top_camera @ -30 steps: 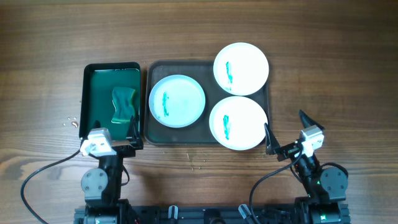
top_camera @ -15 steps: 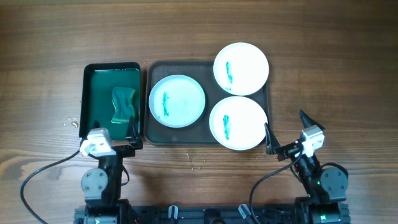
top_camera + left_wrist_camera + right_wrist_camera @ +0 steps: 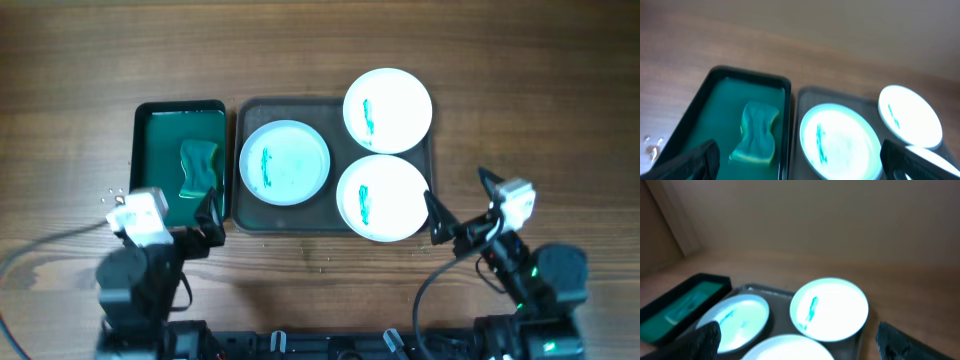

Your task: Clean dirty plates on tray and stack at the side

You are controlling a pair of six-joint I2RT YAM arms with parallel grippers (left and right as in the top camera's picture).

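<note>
Tray (image 3: 290, 220) lies lengthwise left-right; left gripper (image 3: 800, 157) and right gripper (image 3: 799, 334) apparently spread, empty

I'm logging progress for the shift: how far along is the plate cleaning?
Nothing looks done: the left plate, far right plate and near right plate all sit on the tray with teal smears; none is stacked aside. Nothing is in hand: the left pincer and right pincer are open and empty, and the sponge lies in the green tray. Left: pick up the sponge, wipe each plate, stack all three.
</note>
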